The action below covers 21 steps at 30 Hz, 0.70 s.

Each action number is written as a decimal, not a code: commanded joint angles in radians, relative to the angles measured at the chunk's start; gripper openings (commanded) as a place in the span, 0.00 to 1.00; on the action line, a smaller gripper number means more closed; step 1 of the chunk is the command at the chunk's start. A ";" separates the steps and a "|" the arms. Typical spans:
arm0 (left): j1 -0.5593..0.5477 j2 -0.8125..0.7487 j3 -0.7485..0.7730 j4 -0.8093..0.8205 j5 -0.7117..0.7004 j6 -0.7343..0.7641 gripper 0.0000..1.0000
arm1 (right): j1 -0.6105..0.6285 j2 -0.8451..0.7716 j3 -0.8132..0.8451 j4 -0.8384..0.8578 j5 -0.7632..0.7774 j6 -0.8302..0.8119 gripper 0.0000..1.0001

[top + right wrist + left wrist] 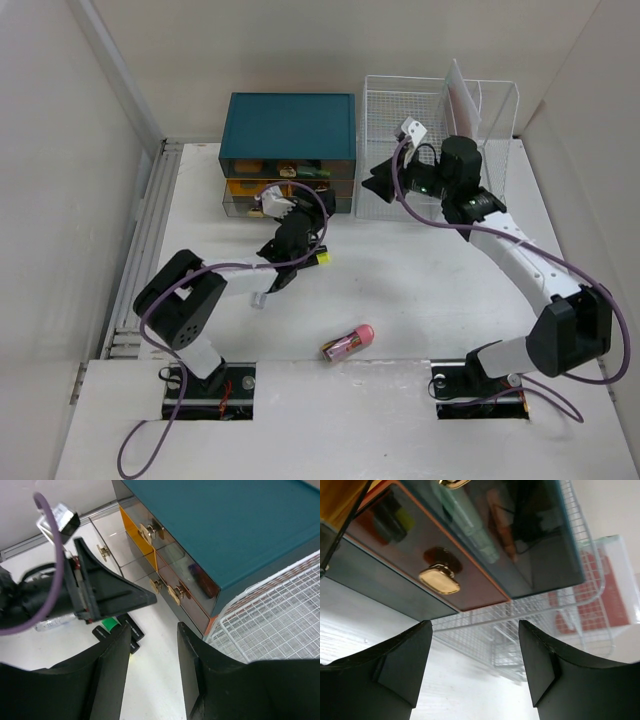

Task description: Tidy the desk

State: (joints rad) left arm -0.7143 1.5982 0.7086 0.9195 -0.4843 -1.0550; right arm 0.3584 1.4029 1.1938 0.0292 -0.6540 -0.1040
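The desk [420, 290] is a wide white tabletop. My left gripper [315, 222] hovers just in front of the teal drawer box [290, 125], open and empty; its view shows a gold knob [439, 578] on an orange-edged drawer above the gripper [475, 645]. My right gripper [380, 182] hangs between the drawer box and the white wire rack [440, 120], fingers pointing left, open with nothing in it [154, 645]. Some marker pens [320, 258] lie beside the left arm's wrist. A pink-capped packet [348, 342] lies toward the near edge.
In the right wrist view, the left gripper's black finger [112, 594] sits close to the drawer fronts [170, 587], with green and black markers [117, 627] below. A clear lower-left drawer [240, 205] stands pulled out. A white sheet [462, 95] leans in the rack.
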 commanded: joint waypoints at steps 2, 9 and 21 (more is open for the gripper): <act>-0.025 0.035 0.075 0.039 -0.118 0.047 0.65 | -0.013 -0.045 -0.005 0.034 -0.019 0.017 0.48; -0.025 0.114 0.134 0.039 -0.155 0.056 0.64 | -0.022 -0.045 -0.005 0.034 -0.029 0.017 0.48; -0.025 0.190 0.154 0.099 -0.185 0.024 0.59 | -0.022 -0.036 -0.005 0.034 -0.038 0.035 0.48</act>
State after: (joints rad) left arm -0.7361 1.7943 0.8314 0.9451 -0.6479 -1.0225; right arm 0.3408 1.3876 1.1938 0.0292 -0.6628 -0.0818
